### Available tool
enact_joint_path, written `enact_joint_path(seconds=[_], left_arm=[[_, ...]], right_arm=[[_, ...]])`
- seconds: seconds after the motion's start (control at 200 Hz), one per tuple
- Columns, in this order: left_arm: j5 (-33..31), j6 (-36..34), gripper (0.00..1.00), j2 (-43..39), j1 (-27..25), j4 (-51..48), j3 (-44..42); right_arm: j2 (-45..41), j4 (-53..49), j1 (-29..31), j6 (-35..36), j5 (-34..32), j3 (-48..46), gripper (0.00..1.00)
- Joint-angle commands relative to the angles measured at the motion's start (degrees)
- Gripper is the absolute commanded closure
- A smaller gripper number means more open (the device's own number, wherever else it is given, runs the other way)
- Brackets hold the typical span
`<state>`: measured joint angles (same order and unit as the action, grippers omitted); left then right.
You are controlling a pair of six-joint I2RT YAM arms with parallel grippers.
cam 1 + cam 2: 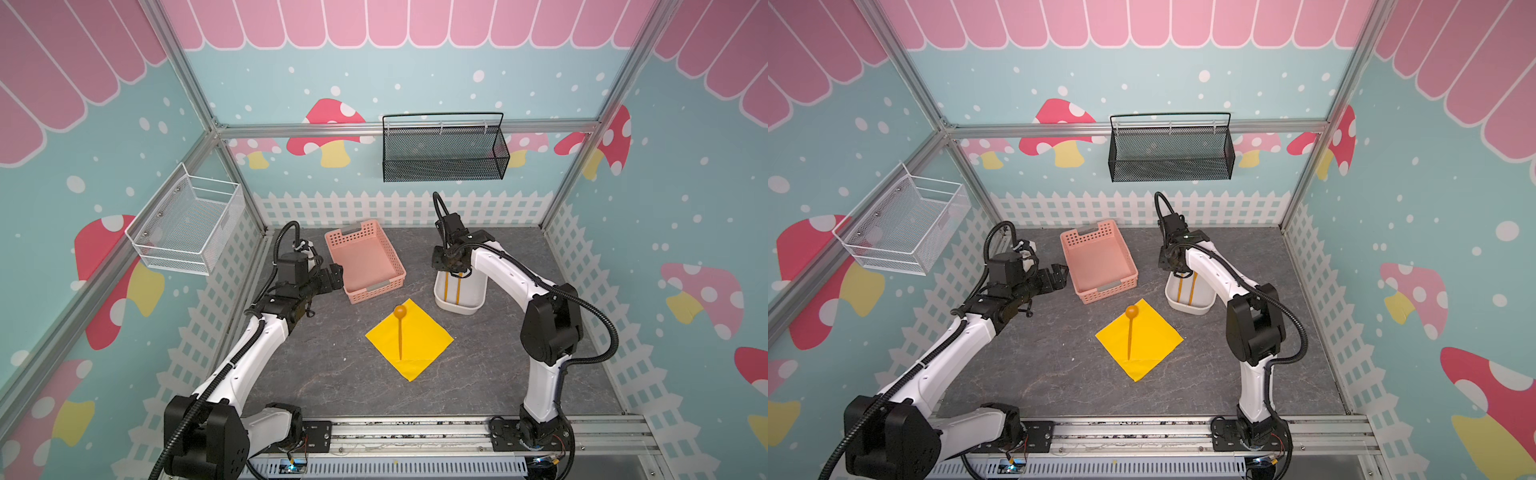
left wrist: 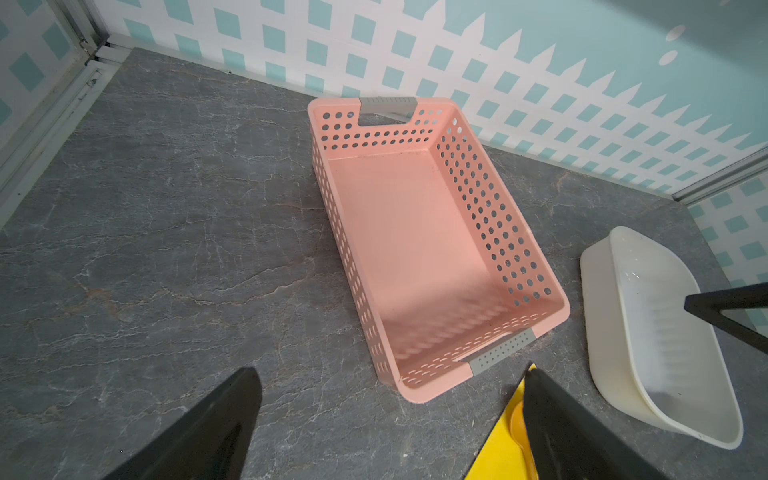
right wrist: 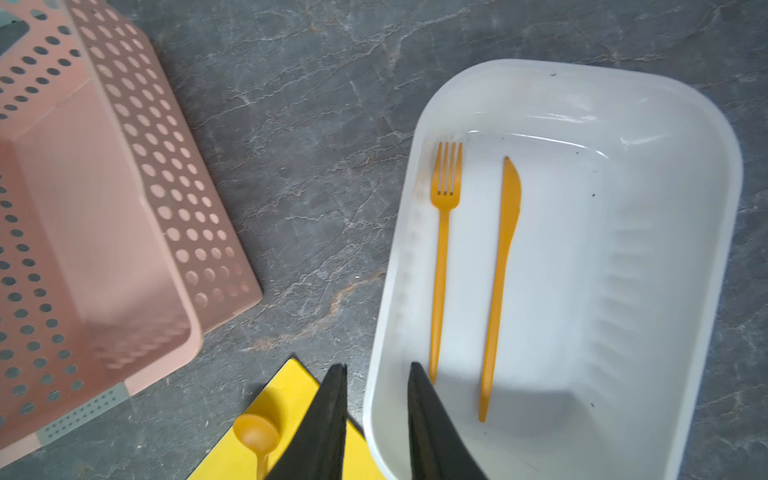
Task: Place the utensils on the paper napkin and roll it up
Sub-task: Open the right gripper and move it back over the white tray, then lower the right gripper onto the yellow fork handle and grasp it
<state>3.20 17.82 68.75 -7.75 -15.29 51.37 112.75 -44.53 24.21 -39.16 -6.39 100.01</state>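
One round-bowled orange plastic spoon (image 1: pixel 400 328) lies on the flat yellow paper napkin (image 1: pixel 424 340); the orange plastic fork (image 3: pixel 442 249) and knife (image 3: pixel 500 291) lie in the white plastic tub (image 3: pixel 623 83) below the empty, slightly parted right end effector (image 3: pixel 377 368), while the left end effector (image 2: pixel 390 371) gapes wide, so nothing is rolled yet

Orange, yellow, pink and white on veined grey

On my feed the napkin (image 1: pixel 419 345) reads bright plain yellow, the spoon (image 1: pixel 400 328), fork (image 3: pixel 444 232) and knife (image 3: pixel 503 266) one matching orange, the tub (image 3: pixel 648 266) glossy white. The basket (image 2: pixel 490 216) is salmon pink, patterned with rows of round holes, its handles (image 2: pixel 388 106) grey; the table (image 1: pixel 332 374) is dark grey with pale marble veins.
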Motion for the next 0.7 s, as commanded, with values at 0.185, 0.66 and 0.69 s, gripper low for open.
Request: enact_joint_path(seconds=[0.185, 0.66, 0.69], left_arm=[[-0.2, 1.0, 0.0, 0.2, 0.7, -0.5, 1.6], [-0.3, 1.2, 0.0, 1.2, 0.8, -0.3, 1.4], [-0.2, 1.4, 0.0, 1.3, 0.8, -0.3, 1.4]], right_arm=[[6.7, -1.1, -4.7, 3.6, 4.3, 2.2, 0.72], [16.1, -1.3, -6.2, 3.7, 6.8, 9.2, 0.76], [16.4, -1.3, -6.3, 3.6, 6.8, 9.3, 0.76]])
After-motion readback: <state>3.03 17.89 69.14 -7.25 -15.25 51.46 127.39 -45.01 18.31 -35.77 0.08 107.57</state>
